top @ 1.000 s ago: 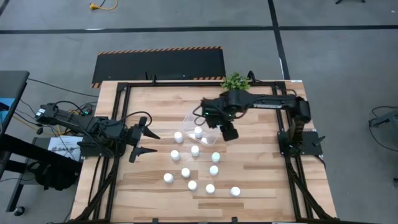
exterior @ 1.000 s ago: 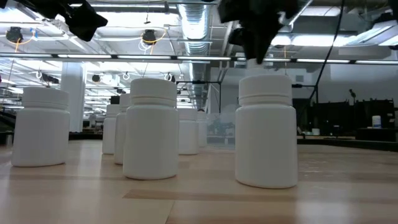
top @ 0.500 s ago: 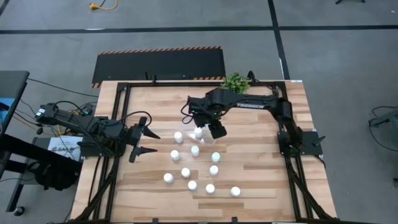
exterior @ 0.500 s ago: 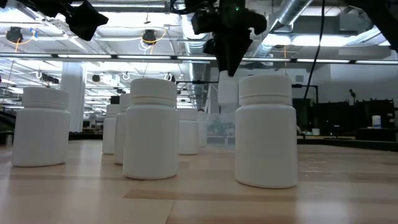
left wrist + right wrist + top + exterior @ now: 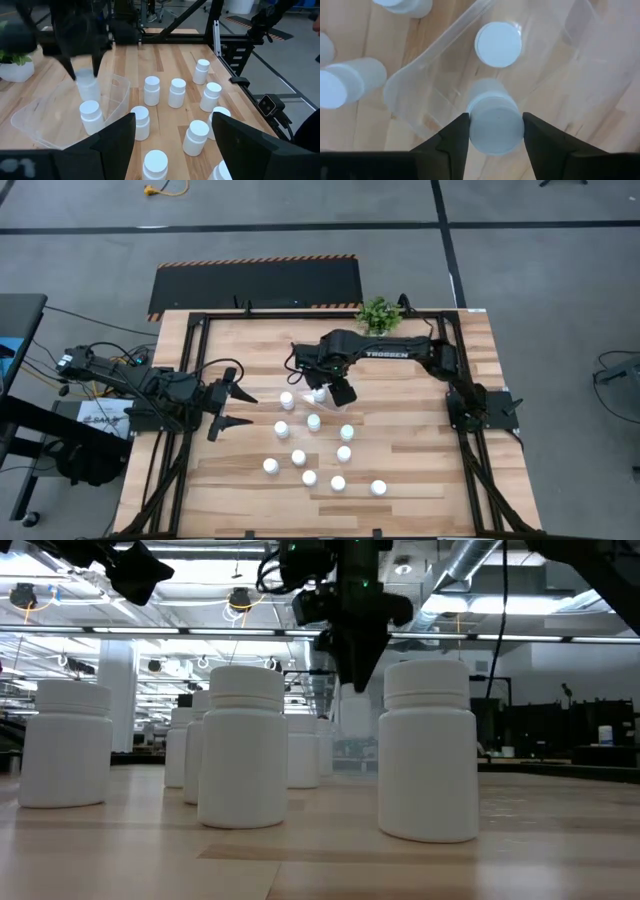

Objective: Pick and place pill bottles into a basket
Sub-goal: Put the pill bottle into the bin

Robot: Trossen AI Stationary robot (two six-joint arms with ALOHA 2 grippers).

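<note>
My right gripper (image 5: pixel 337 388) is shut on a white pill bottle (image 5: pixel 495 125) and hangs over the clear basket (image 5: pixel 312 372), which lies far of the table's middle. One bottle (image 5: pixel 498 44) stands inside the basket on its floor. Several more bottles stand upright on the wood near of the basket, such as one (image 5: pixel 314 421) by its near rim and one (image 5: pixel 378 487) near the front. My left gripper (image 5: pixel 246 409) is open and empty at the table's left side, pointing toward the bottles. My right gripper pinches the bottle's upper end (image 5: pixel 474 125) between its two fingers, one on each opposite side. The fingers (image 5: pixel 452 142) come from above, pointing down. The bottle (image 5: pixel 89 89) hangs upright below them, clear of the basket's floor, next to the bottle (image 5: pixel 91 116) inside.
A small green potted plant (image 5: pixel 379 313) stands at the table's far edge behind the right arm. A black frame (image 5: pixel 200 330) runs around the table. The basket's near wall (image 5: pixel 420 65) stands between the held bottle and the loose bottles.
My right gripper has gone toward the table's left edge and down with the bottle, from beside the basket's right end to over its inside. The bottle stays upright in the hold.
</note>
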